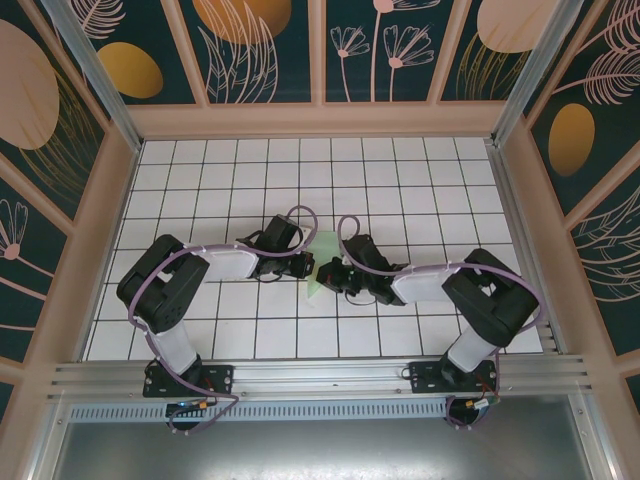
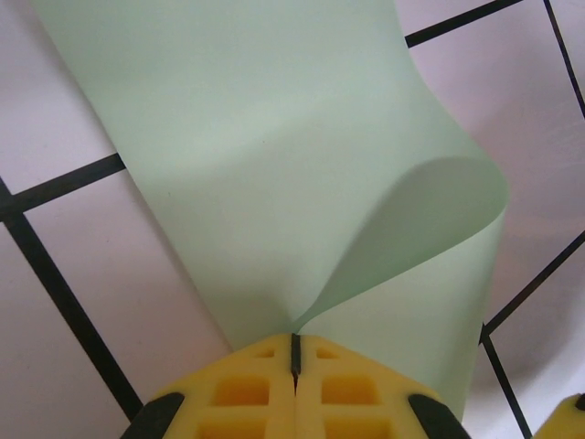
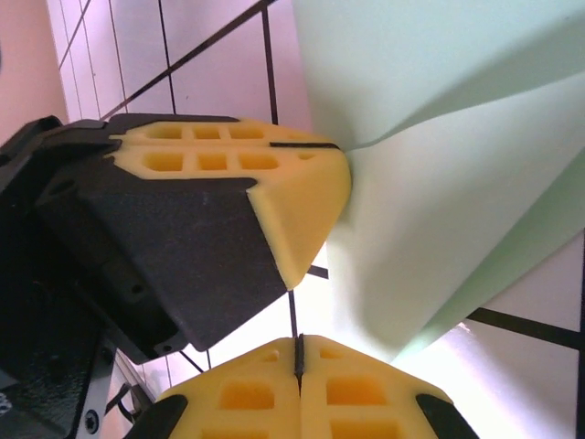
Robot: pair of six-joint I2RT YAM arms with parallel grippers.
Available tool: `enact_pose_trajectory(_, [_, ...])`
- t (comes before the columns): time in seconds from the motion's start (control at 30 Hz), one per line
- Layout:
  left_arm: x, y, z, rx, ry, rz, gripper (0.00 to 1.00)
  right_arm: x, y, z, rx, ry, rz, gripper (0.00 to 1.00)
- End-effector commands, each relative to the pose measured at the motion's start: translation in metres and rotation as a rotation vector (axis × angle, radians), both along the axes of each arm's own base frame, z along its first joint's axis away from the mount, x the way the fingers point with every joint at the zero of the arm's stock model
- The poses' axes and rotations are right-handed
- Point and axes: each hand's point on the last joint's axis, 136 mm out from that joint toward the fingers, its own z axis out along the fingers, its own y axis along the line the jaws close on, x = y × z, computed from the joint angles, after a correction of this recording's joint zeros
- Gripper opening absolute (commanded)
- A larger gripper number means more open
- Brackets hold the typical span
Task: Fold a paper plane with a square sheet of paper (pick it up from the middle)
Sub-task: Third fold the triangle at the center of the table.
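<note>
The pale mint-green sheet of paper (image 1: pixel 326 246) lies folded and narrow at the table's middle, between both grippers, which hide much of it. Whether it has the paper plane's shape I cannot tell. My left gripper (image 1: pixel 304 268) is shut on the paper (image 2: pixel 274 137); a curled fold rises straight out of the closed left gripper (image 2: pixel 294 352). My right gripper (image 1: pixel 323 274) faces it from the right, almost touching. In the right wrist view the right gripper (image 3: pixel 298 352) is shut with nothing seen between its pads. There the paper (image 3: pixel 439 210) hangs just right of it, pinched by the left fingers (image 3: pixel 311 183).
The white tiled table (image 1: pixel 400 190) with dark grid lines stretches around the grippers. Wooden-framed patterned walls (image 1: pixel 320 118) close the back and both sides. An aluminium rail (image 1: pixel 320 375) with both arm bases runs along the near edge.
</note>
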Motion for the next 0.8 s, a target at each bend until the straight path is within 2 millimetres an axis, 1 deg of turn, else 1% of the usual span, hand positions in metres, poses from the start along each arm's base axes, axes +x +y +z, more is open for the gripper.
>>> enact_pose_trajectory(0.0, [-0.012,0.012,-0.024,0.070,0.066,-0.010,0.03,0.001,0.006,-0.001,0.024,-0.010,0.030,0.07])
enact_pose_trajectory(0.2, [-0.012,0.012,-0.024,0.074,0.062,-0.013,0.03,0.002,0.011,-0.005,0.036,0.000,0.035,0.07])
enact_pose_trajectory(0.3, [-0.012,0.012,-0.024,0.073,0.064,-0.013,0.03,0.001,0.010,-0.011,0.023,0.009,0.040,0.07])
enact_pose_trajectory(0.37, [-0.012,0.012,-0.024,0.072,0.063,-0.013,0.03,0.000,0.006,-0.020,-0.006,0.020,0.036,0.07])
enact_pose_trajectory(0.5, [-0.012,0.012,-0.024,0.075,0.062,-0.013,0.03,-0.005,-0.010,-0.049,-0.104,0.066,0.005,0.07])
enact_pose_trajectory(0.57, [-0.012,0.012,-0.024,0.075,0.062,-0.013,0.03,-0.009,-0.011,-0.053,-0.100,0.079,0.009,0.07])
enact_pose_trajectory(0.63, [-0.012,0.012,-0.025,0.077,0.063,-0.014,0.03,-0.007,-0.008,-0.047,-0.088,0.068,0.016,0.07])
enact_pose_trajectory(0.77, [-0.012,0.013,-0.026,0.086,0.064,-0.015,0.03,0.005,-0.004,-0.016,-0.069,0.002,0.015,0.07])
